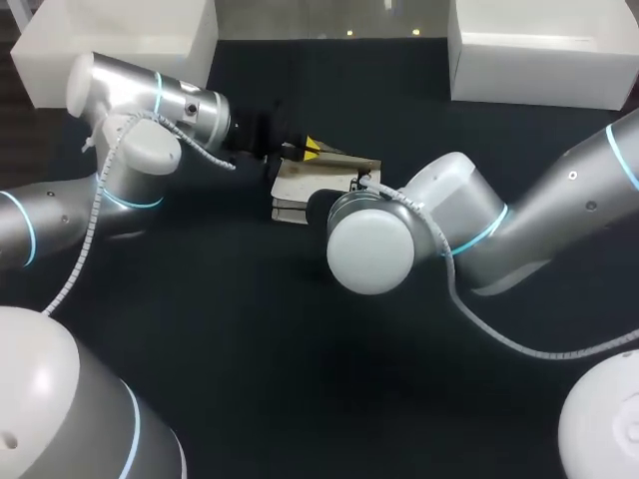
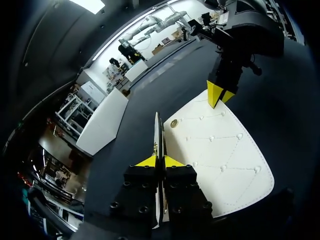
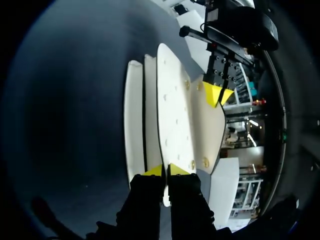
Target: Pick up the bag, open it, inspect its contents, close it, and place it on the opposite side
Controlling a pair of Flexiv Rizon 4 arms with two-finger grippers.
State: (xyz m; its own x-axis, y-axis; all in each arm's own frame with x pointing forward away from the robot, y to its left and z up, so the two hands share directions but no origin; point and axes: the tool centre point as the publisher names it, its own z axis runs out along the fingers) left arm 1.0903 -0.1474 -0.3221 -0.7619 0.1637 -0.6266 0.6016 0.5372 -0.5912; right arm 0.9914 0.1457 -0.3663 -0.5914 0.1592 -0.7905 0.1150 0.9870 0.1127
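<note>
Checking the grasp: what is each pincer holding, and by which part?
Both hold the white quilted, studded bag: the left pincer pinches a thin panel's edge, the right pincer another panel's edge.

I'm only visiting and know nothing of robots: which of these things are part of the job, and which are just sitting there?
In the job:
white bag
left gripper, shut on an edge of the bag
right gripper, shut on a panel of it

Just lying about:
white box at the far left
white box at the far right
</note>
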